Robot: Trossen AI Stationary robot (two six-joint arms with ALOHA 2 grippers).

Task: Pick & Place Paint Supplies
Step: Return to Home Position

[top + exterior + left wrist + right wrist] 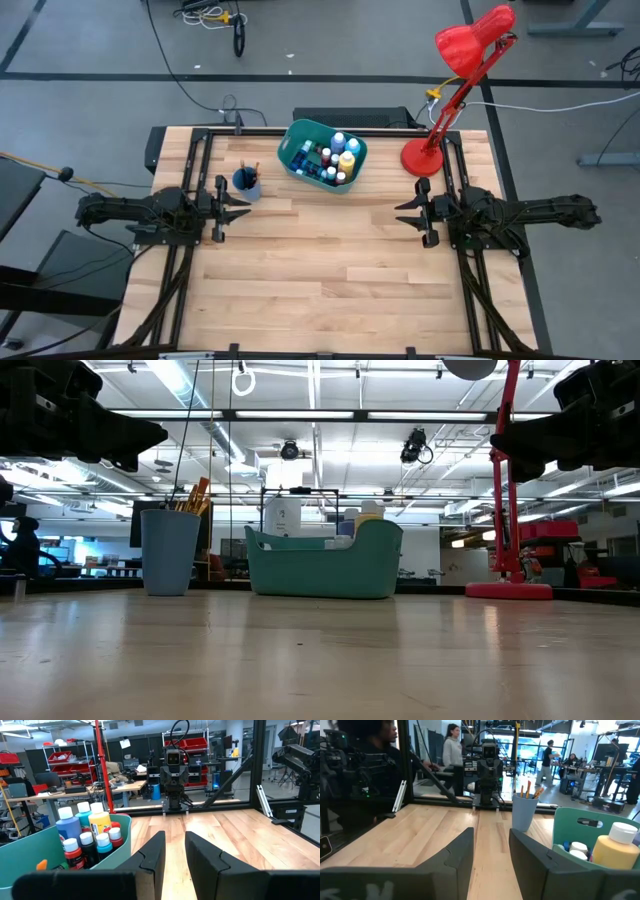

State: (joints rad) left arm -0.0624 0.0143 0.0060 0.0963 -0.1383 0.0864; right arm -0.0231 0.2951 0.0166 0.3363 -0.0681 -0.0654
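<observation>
Several small paint bottles (335, 160) with pale caps stand upright inside the teal bin (300, 140) at the far middle of the table; they also show in the left wrist view (90, 832) and the right wrist view (612, 847). Thin brushes (247, 172) stand with their handles up in the small blue cup (246, 184), left of the bin. My left gripper (240, 208) hovers open near the cup, above the table's left side. My right gripper (405, 214) hovers open at the right side. Both face each other and hold nothing.
A red desk lamp (440, 110) stands on its round base (422, 158) right of the bin, its arm leaning over the far right corner. Bare wood (330, 260) lies between the grippers and toward the near edge. People show in the room beyond the table (451, 745).
</observation>
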